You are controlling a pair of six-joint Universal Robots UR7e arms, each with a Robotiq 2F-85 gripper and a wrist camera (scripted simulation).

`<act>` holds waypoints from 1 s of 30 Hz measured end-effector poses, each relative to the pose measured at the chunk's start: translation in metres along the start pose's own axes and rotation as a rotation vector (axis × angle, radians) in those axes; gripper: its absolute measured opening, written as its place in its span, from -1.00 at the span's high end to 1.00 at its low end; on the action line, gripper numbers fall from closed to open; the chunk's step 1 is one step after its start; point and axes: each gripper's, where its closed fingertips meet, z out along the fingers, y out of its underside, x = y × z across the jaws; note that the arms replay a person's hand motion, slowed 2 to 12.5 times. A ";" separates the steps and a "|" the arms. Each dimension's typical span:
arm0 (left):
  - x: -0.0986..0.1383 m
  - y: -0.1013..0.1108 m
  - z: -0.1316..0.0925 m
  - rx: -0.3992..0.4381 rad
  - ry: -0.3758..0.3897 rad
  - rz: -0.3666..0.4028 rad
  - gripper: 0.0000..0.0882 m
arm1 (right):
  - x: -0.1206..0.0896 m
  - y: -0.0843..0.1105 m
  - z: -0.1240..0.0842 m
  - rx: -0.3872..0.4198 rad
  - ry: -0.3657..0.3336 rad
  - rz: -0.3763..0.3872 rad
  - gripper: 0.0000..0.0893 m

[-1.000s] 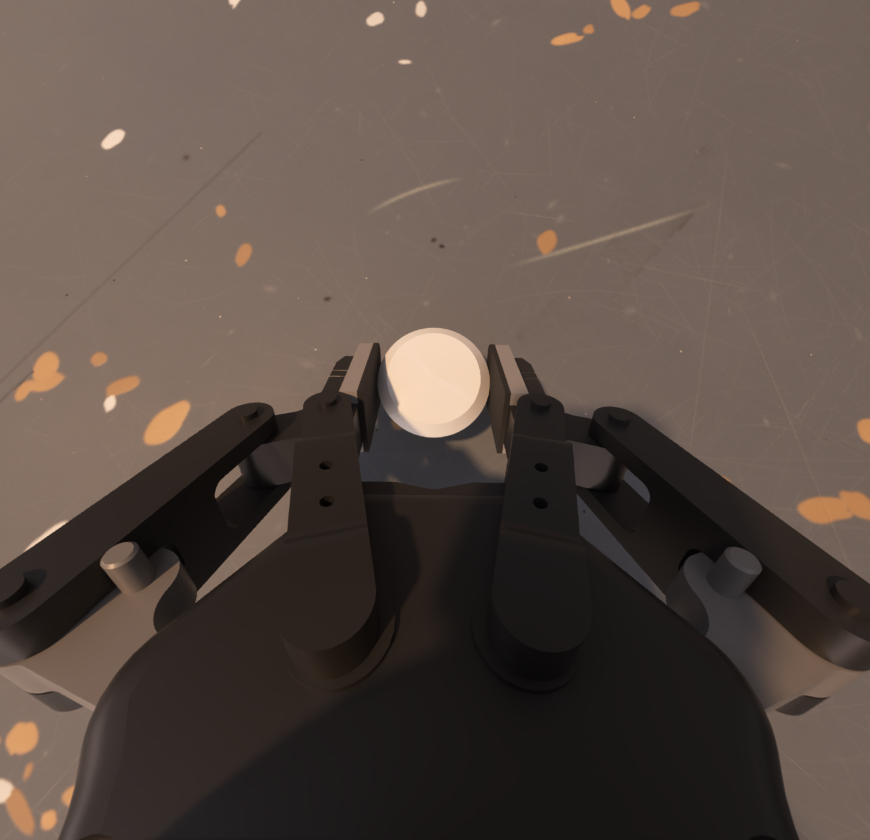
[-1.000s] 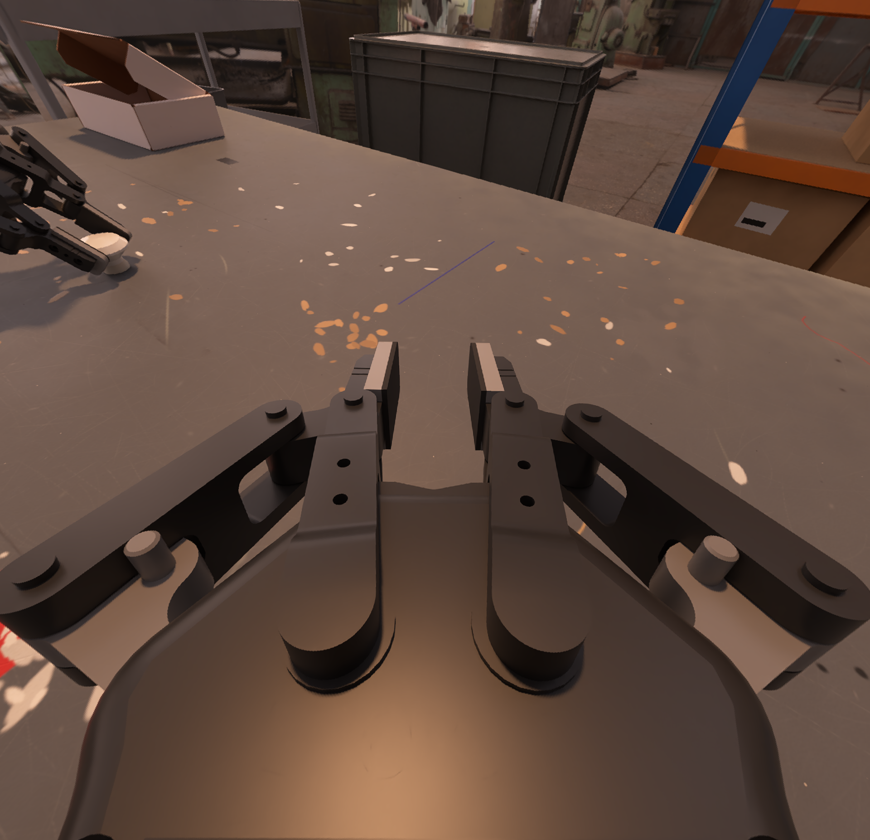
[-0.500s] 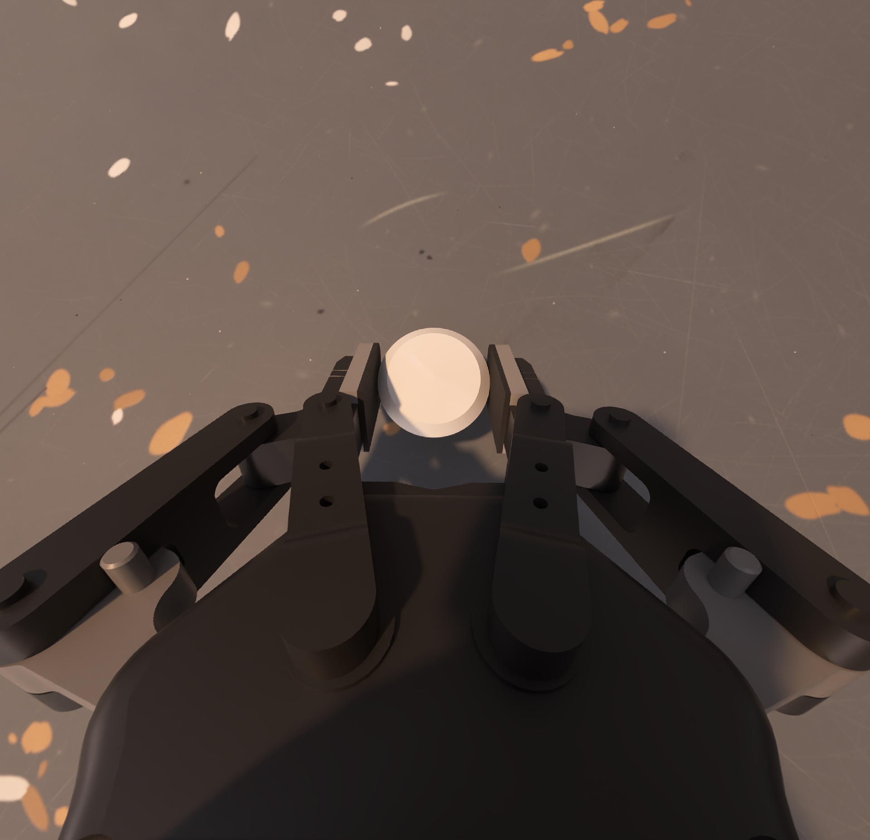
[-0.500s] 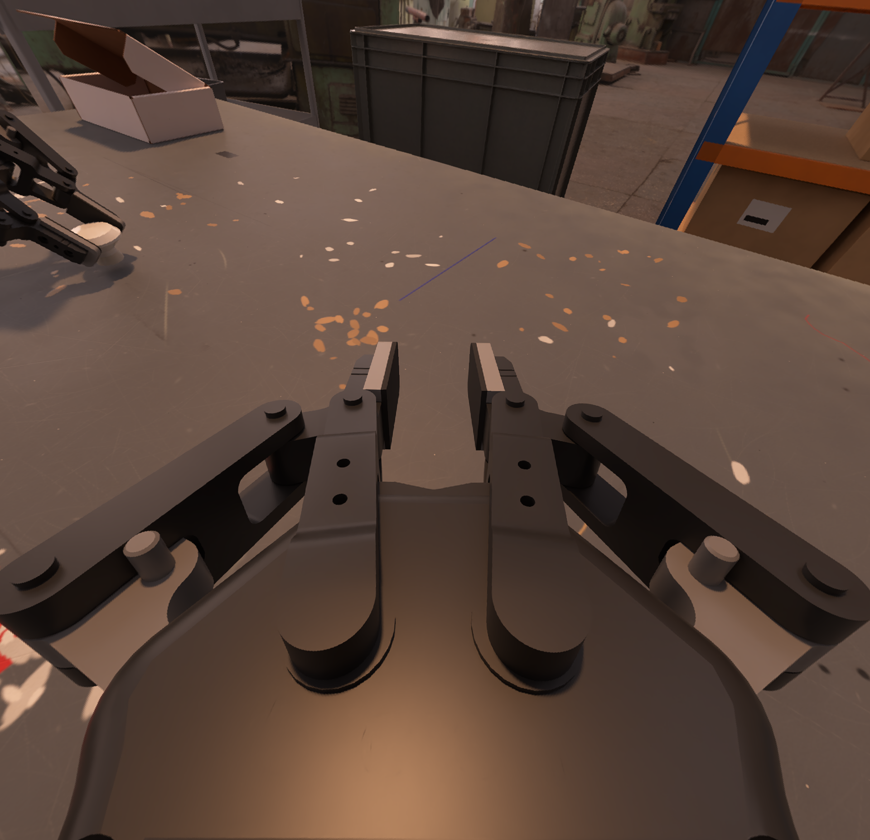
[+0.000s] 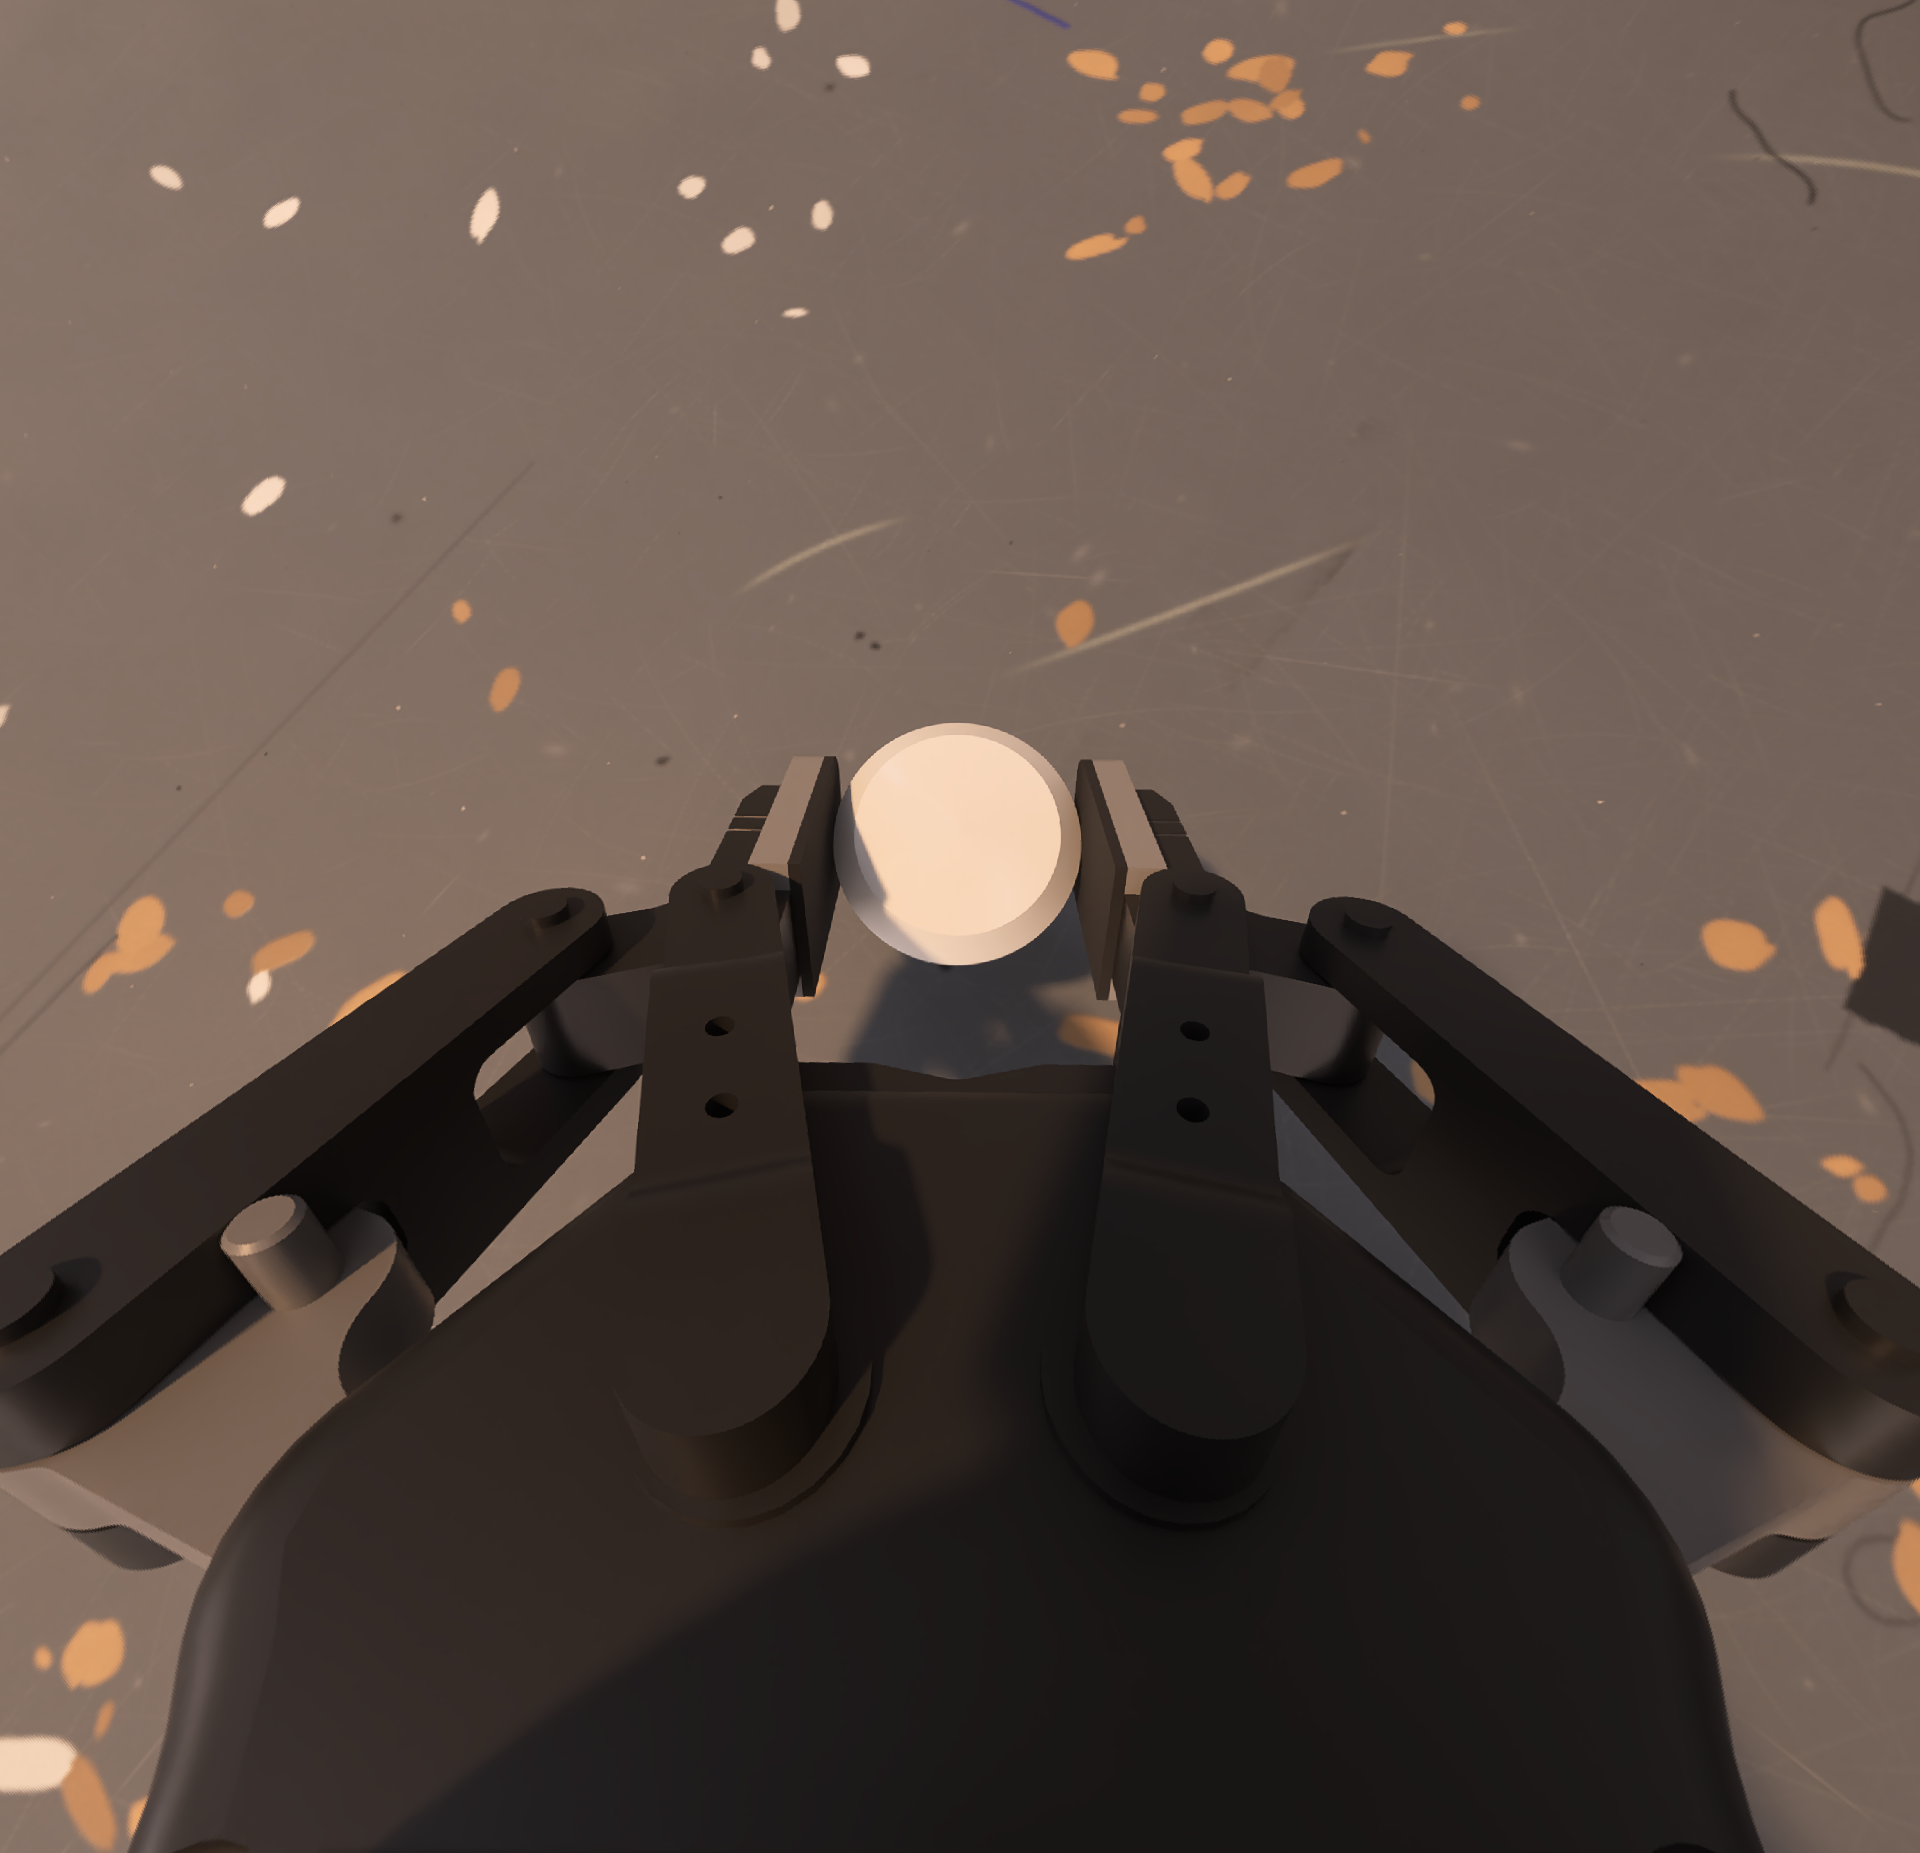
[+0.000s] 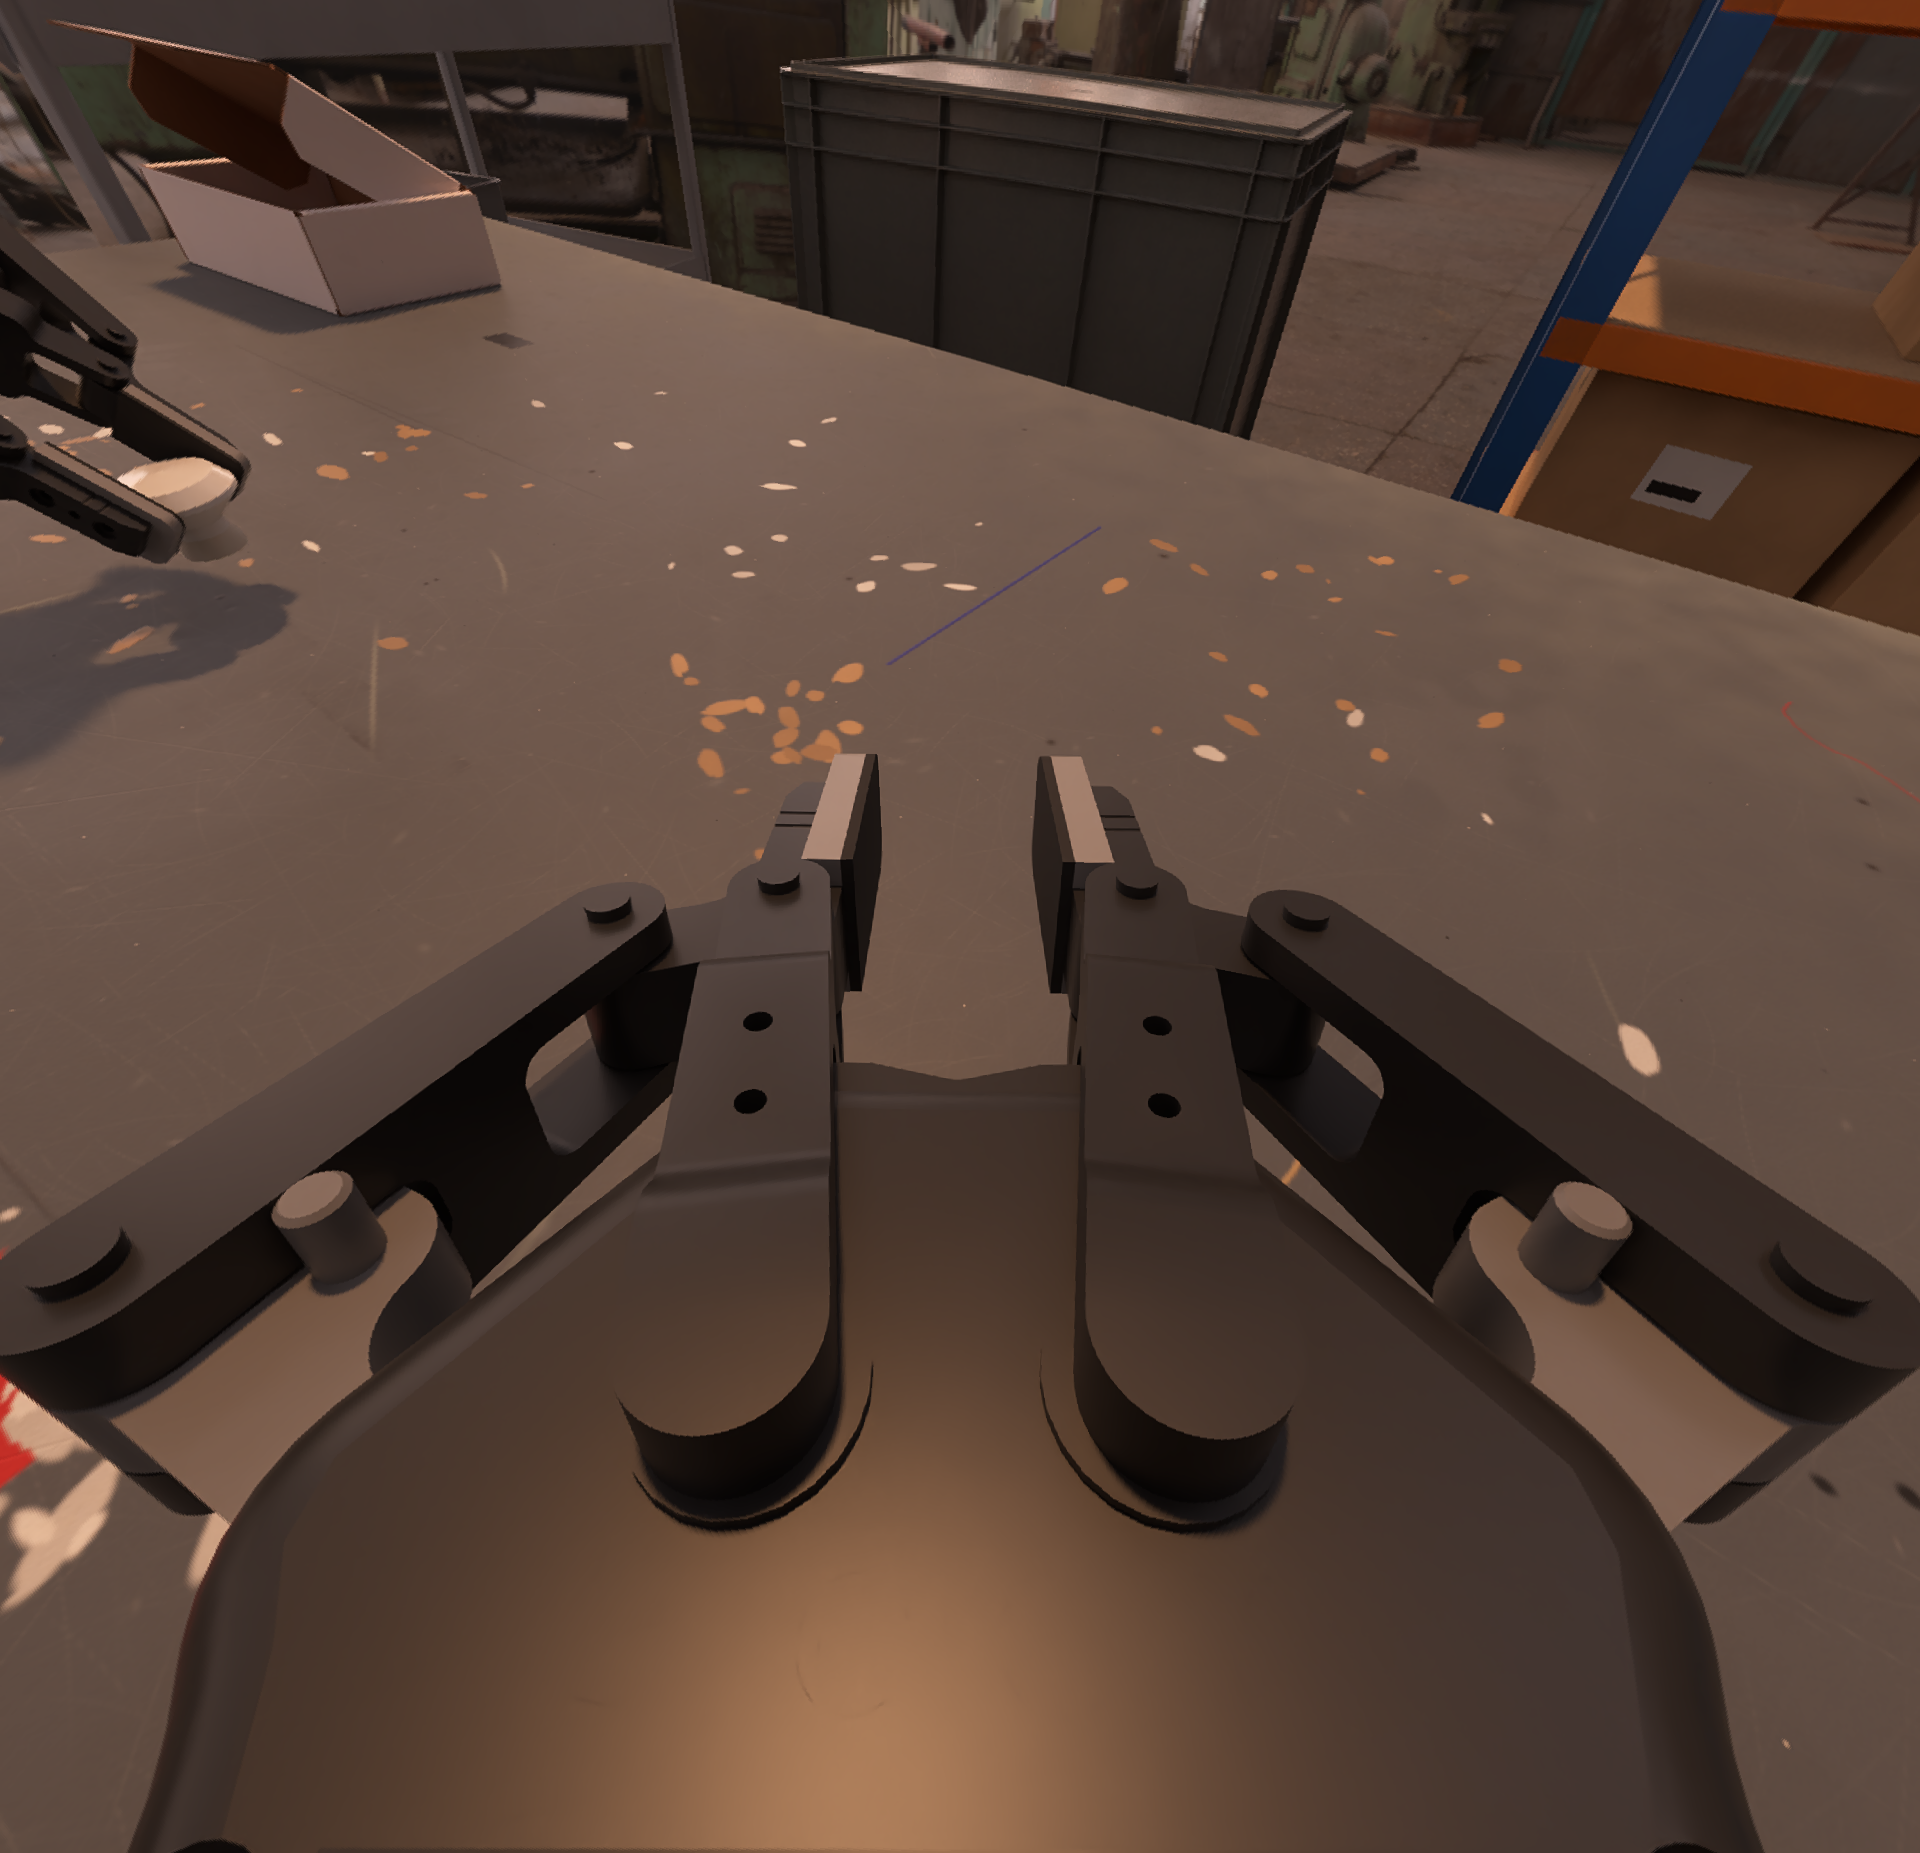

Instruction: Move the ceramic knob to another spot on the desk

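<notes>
The ceramic knob (image 5: 956,842) is a round cream-white disc on a short stem. My left gripper (image 5: 956,811) is shut on it, one pad on each side. In the right wrist view the knob (image 6: 182,489) hangs in the left gripper (image 6: 156,504) above the grey desk (image 6: 416,816), at the far left, with its shadow on the surface below. My right gripper (image 6: 956,816) is open and empty, held low over the middle of the desk.
An open white cardboard box (image 6: 322,234) stands at the desk's far left corner. A dark grey crate (image 6: 1060,234) stands behind the far edge, and a blue and orange rack (image 6: 1621,276) with a brown carton (image 6: 1714,494) is at the right. Orange and white flecks dot the desk (image 5: 1351,401).
My left gripper has risen with the knob in it, away from the desk surface. The right gripper has not moved.
</notes>
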 end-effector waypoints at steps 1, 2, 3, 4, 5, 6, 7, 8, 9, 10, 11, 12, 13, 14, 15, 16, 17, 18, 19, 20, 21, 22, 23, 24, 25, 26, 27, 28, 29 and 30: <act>0.002 -0.001 -0.001 0.004 0.004 0.003 0.09 | 0.000 0.000 0.000 0.000 0.000 0.000 0.40; 0.004 -0.003 -0.002 0.007 0.009 0.007 0.09 | 0.000 0.000 0.000 0.000 0.000 -0.001 0.40; 0.006 -0.005 -0.002 0.011 0.014 0.011 0.09 | 0.000 0.000 0.000 0.000 0.000 -0.001 0.40; 0.009 -0.006 -0.003 0.014 0.020 0.015 0.09 | 0.000 0.000 0.000 0.000 0.000 -0.001 0.40; 0.012 -0.008 -0.004 0.018 0.026 0.019 0.09 | 0.000 0.000 0.000 -0.001 0.000 -0.001 0.40; 0.015 -0.009 -0.005 0.021 0.033 0.023 0.09 | 0.000 0.000 0.000 -0.001 0.000 -0.001 0.40; 0.018 -0.011 -0.006 0.024 0.041 0.028 0.09 | 0.000 0.000 0.000 -0.002 0.000 -0.001 0.40; 0.021 -0.013 -0.006 0.027 0.049 0.033 0.09 | 0.000 0.001 0.001 -0.002 0.000 -0.001 0.40; 0.024 -0.014 -0.007 0.030 0.057 0.039 0.09 | 0.000 0.001 0.001 -0.003 0.000 -0.001 0.40; 0.028 -0.016 -0.008 0.033 0.065 0.044 0.09 | 0.000 0.001 0.001 -0.004 0.000 -0.001 0.40; 0.032 -0.018 -0.008 0.037 0.075 0.050 0.09 | 0.000 0.001 0.001 -0.005 0.000 0.000 0.40; 0.036 -0.019 -0.009 0.040 0.085 0.056 0.09 | 0.000 0.002 0.001 -0.006 0.000 0.000 0.40; 0.040 -0.021 -0.010 0.043 0.095 0.062 0.09 | 0.000 0.002 0.001 -0.007 -0.001 0.000 0.40; 0.045 -0.023 -0.010 0.046 0.106 0.068 0.09 | 0.000 0.002 0.001 -0.009 -0.001 0.000 0.40; 0.049 -0.025 -0.011 0.050 0.116 0.075 0.09 | 0.000 0.002 0.001 -0.010 -0.001 0.001 0.40; 0.054 -0.026 -0.011 0.054 0.127 0.082 0.09 | 0.000 0.003 0.002 -0.011 -0.002 0.001 0.39; 0.059 -0.028 -0.012 0.057 0.139 0.089 0.09 | 0.000 0.003 0.002 -0.012 -0.002 0.001 0.39; 0.064 -0.030 -0.012 0.061 0.151 0.096 0.09 | 0.000 0.003 0.002 -0.013 -0.002 0.001 0.39; 0.069 -0.032 -0.013 0.065 0.162 0.103 0.09 | 0.000 0.003 0.002 -0.014 -0.003 0.002 0.39; 0.075 -0.033 -0.013 0.068 0.174 0.110 0.09 | 0.000 0.003 0.002 -0.014 -0.003 0.002 0.39; 0.080 -0.035 -0.013 0.071 0.186 0.118 0.09 | 0.000 0.003 0.002 -0.015 -0.003 0.002 0.39; 0.086 -0.036 -0.013 0.074 0.197 0.126 0.09 | 0.000 0.004 0.002 -0.015 -0.003 0.002 0.39; 0.091 -0.038 -0.013 0.076 0.209 0.134 0.09 | 0.000 0.004 0.002 -0.015 -0.004 0.002 0.39; 0.097 -0.039 -0.013 0.078 0.221 0.142 0.09 | -0.001 0.004 0.002 -0.015 -0.004 0.002 0.39; 0.102 -0.040 -0.013 0.080 0.232 0.149 0.09 | -0.001 0.004 0.002 -0.015 -0.004 0.001 0.39; 0.108 -0.041 -0.013 0.082 0.243 0.157 0.09 | -0.001 0.004 0.002 -0.015 -0.004 0.001 0.39; 0.114 -0.042 -0.012 0.083 0.254 0.164 0.09 | -0.001 0.003 0.002 -0.015 -0.004 0.001 0.39; 0.120 -0.043 -0.012 0.084 0.265 0.172 0.09 | -0.001 0.003 0.002 -0.015 -0.005 0.001 0.39; 0.125 -0.044 -0.011 0.085 0.276 0.180 0.09 | -0.001 0.003 0.002 -0.015 -0.005 0.000 0.39; 0.131 -0.045 -0.011 0.085 0.287 0.187 0.09 | -0.001 0.003 0.002 -0.014 -0.005 0.000 0.39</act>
